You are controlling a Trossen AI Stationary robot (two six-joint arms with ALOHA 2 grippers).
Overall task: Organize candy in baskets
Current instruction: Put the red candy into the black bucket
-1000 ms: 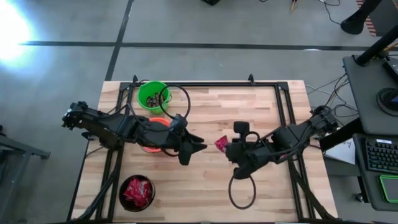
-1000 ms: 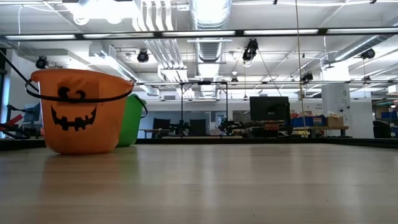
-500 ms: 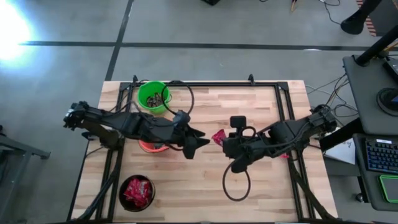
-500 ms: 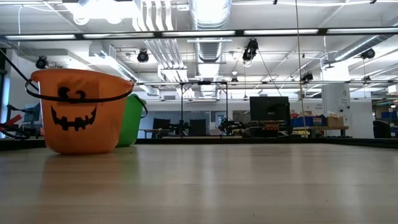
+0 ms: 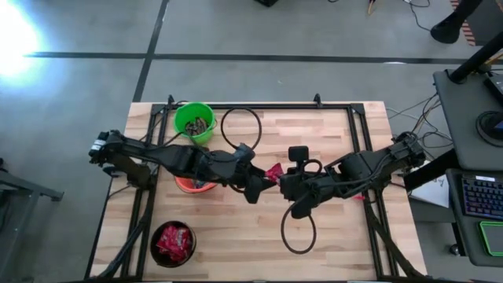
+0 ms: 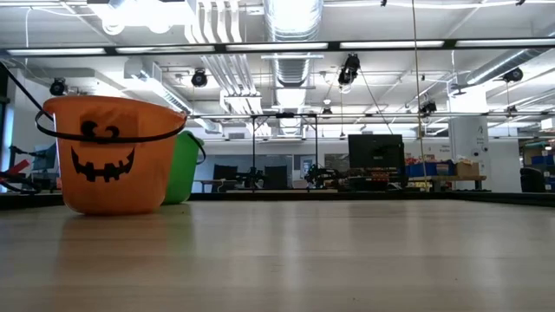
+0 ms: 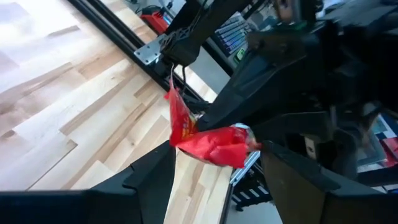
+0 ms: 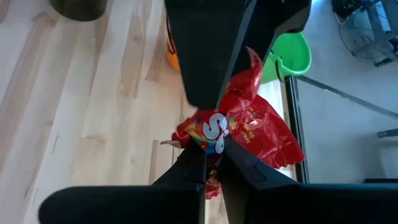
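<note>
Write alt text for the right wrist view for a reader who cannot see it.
The right gripper is shut on a crinkled red candy wrapper, held above the light wooden table. The left gripper's dark open fingers reach in around the candy from the far side. Behind them show an edge of the orange basket and part of the green basket.

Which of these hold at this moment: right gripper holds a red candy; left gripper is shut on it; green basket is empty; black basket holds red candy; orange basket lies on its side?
1. The right gripper is shut on a red candy. True.
2. The left gripper is shut on it. False: its fingers stand open around the candy.
3. The green basket is empty. False: dark candy lies inside.
4. The black basket holds red candy. True.
5. The orange basket lies on its side. False: it stands upright.
</note>
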